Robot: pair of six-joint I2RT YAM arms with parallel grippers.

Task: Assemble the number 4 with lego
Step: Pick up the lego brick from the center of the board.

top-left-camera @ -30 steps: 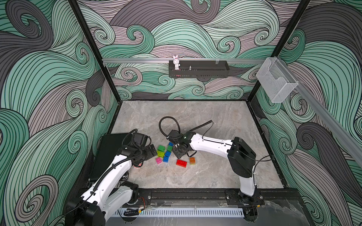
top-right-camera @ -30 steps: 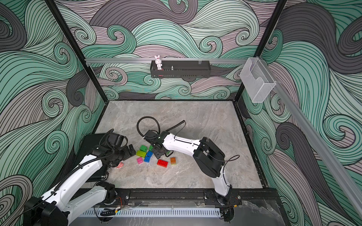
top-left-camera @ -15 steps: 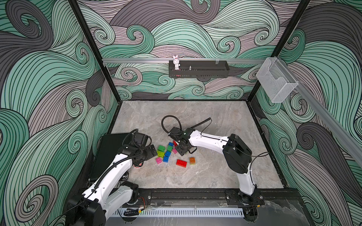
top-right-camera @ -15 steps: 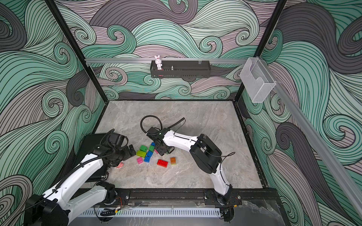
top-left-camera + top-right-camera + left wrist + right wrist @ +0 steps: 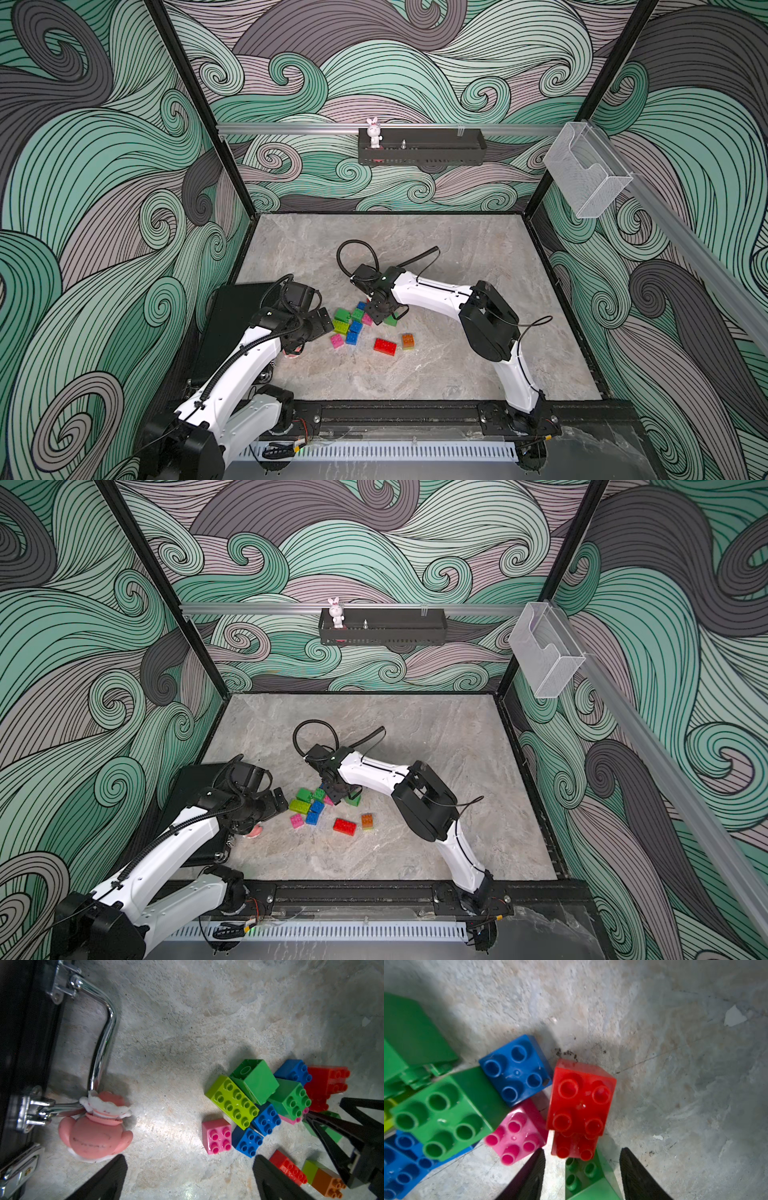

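Grey marbled counter (image 5: 415,374) | lego (image 5: 353,322) clustered mid-counter, no 4 yet | right gripper (image 5: 582,1149) spread astride green brick (image 5: 583,1176) beside red stack (image 5: 581,1097) | left gripper (image 5: 189,1155) spread, empty | we fear an off-centre close skids the brick, toppling the stack

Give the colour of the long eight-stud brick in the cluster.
The eight-stud brick is lime green, clearest in the left wrist view.

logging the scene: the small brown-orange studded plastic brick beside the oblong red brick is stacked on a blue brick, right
Not quite: the small brown-orange studded plastic brick beside the oblong red brick is stacked on a lime green brick, not a blue one. The left wrist view shows it.
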